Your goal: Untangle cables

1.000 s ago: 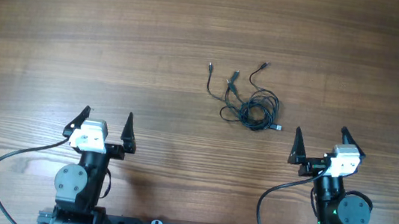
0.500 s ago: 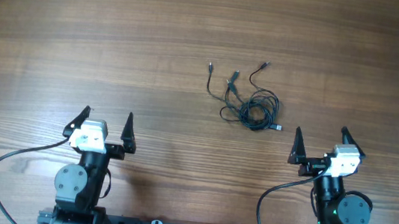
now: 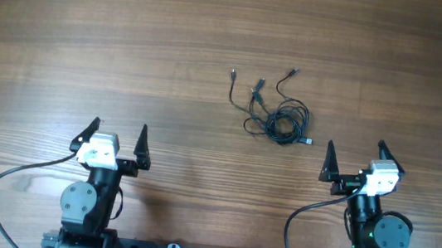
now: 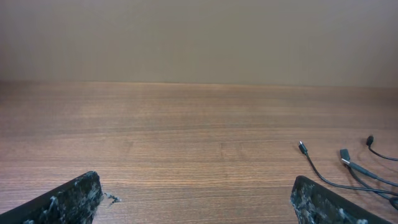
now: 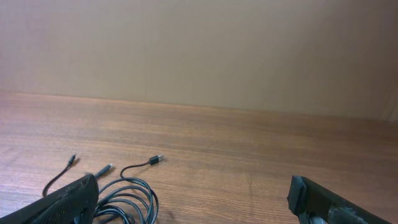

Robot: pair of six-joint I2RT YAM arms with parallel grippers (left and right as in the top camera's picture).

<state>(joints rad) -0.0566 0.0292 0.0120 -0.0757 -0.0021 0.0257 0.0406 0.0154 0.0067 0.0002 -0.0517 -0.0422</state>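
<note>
right gripper [image 3: 355,145]: fingers spread wide, empty.
left gripper [image 3: 119,126]: spread, empty, well left of the right gripper.
cables [image 3: 276,114]: bunched on the table, near the right gripper, forward-left of it.
handling: likely light, limp, snag-prone; pinch at a plug end [image 3: 308,141].

Matt wood-grain table [image 3: 88,42], rubbery cables [image 3: 276,118]

A wooden table [image 3: 89,34] carries one bunch of thin black cables [image 3: 276,112], loosely coiled, plug ends fanning out toward its far edge.
</note>
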